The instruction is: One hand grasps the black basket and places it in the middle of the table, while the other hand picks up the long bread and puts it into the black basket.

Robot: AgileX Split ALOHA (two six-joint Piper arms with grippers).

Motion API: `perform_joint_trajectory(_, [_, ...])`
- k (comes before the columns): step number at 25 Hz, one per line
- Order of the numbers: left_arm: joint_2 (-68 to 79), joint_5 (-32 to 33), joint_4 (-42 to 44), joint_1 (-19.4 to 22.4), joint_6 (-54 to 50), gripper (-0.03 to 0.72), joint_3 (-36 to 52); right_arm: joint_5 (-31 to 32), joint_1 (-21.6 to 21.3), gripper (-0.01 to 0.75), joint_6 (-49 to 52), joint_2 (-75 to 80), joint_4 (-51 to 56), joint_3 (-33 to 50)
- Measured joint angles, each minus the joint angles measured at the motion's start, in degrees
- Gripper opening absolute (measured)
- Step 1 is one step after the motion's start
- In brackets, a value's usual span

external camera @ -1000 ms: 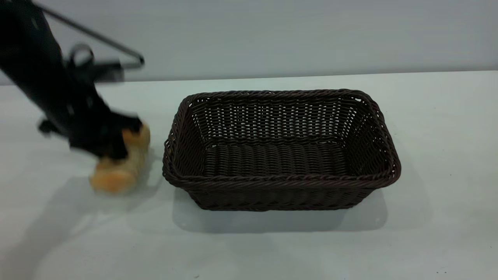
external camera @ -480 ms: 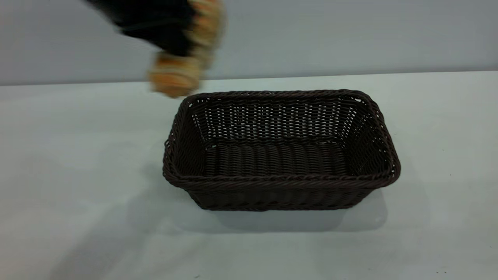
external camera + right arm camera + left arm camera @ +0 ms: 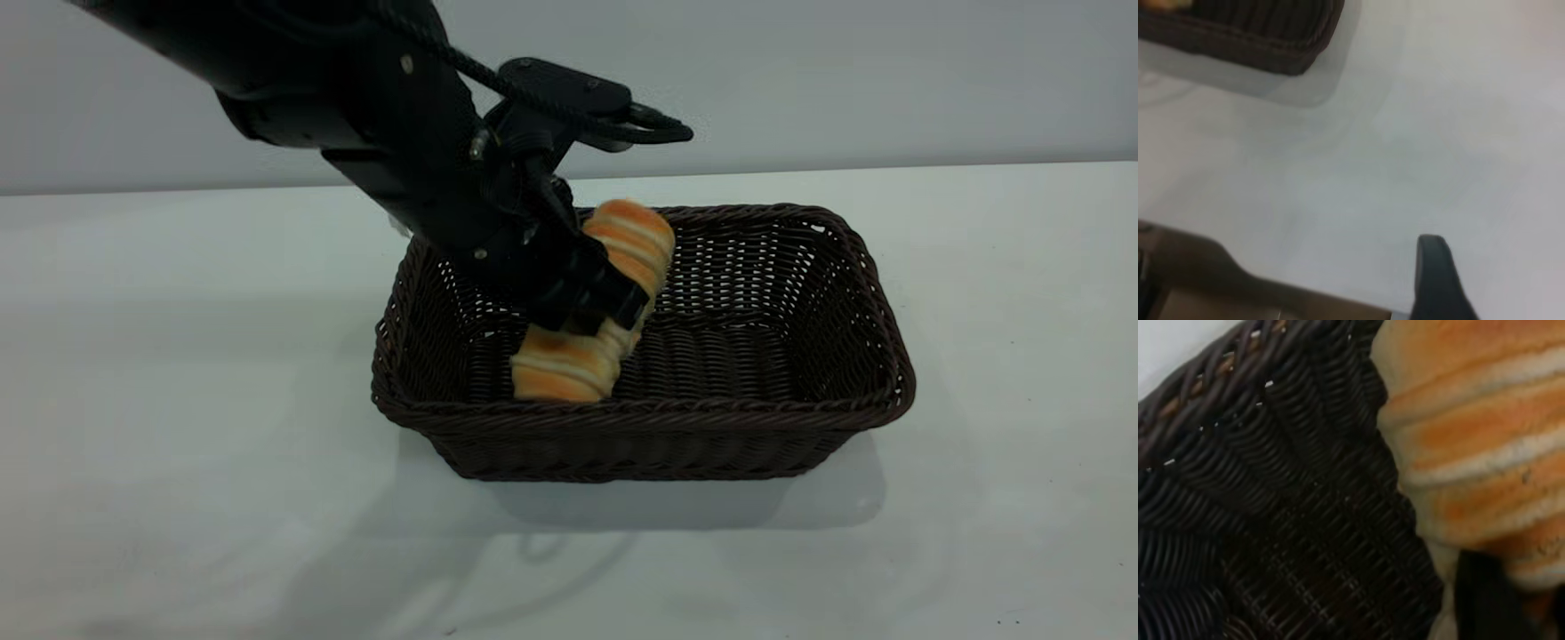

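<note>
Fingers of the left gripper (image 3: pixel 594 302) are clamped across the middle of the bread (image 3: pixel 594 307), which pokes out on both sides of them. The loaf is tilted: its upper end rises level with the far rim of the basket (image 3: pixel 853 267), and its lower end dips toward the woven floor close to the near wall. Whether that lower end touches the floor cannot be told. The left arm reaches in from the upper left of the exterior view, over the basket's left side, with a black cable looping above the wrist.

The basket stands upright on the counter (image 3: pixel 178 356), around the middle of it, with its long sides running across the exterior view. Apart from the held bread, the inside shows only bare weave. The arm's shadow falls on the counter in front of the basket.

From the left wrist, the bread (image 3: pixel 1478 440) fills one side of the picture, its orange ridges and pale seams plain to see, with the dark weave of the basket (image 3: pixel 1271 487) right beside it and one dark finger (image 3: pixel 1485 600) against the loaf.

From the right wrist, a corner of the basket (image 3: pixel 1258 40) shows well apart from a single dark fingertip (image 3: pixel 1435 277) of the right gripper above bare counter (image 3: pixel 1438 133); whether those fingers are open or closed cannot be told.
</note>
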Motion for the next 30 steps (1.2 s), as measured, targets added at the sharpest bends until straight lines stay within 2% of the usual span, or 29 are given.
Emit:
perform_joint_trajectory(5, [-1.74,0.62,-0.04,0.11,-0.09,0.526,0.0,0.0,0.0,0.474,1.05,-3.48,-0.66,0.06])
perform_joint_trajectory(8, [-6.06,5.16,0.13,0.96,0.01,0.599,0.0,0.0,0.0,0.474,1.09,-5.57,-0.72,0.06])
perform_joint_trajectory(13, [-19.63,18.67,3.72,3.42,0.01,0.595,0.0,0.11,0.3,0.474,1.16,-7.44,-0.83,0.06])
perform_joint_trajectory(19, [-40.35,37.9,7.53,3.63,0.01,0.584,0.0,0.11,4.53,0.474,1.29,-7.44,-0.89,0.06])
perform_joint_trajectory(26, [-60.23,59.65,8.28,3.63,-4.01,0.584,0.06,0.11,4.67,0.474,1.29,-7.44,-0.89,0.06])
perform_joint_trajectory(28, [-64.61,64.92,8.82,3.63,-5.89,0.584,0.75,0.11,4.67,0.474,1.29,-7.44,-0.85,0.06])
perform_joint_trajectory(30, [-69.39,66.72,9.37,3.63,-7.73,0.584,3.43,0.11,4.67,0.473,1.29,-7.5,-0.85,0.06])
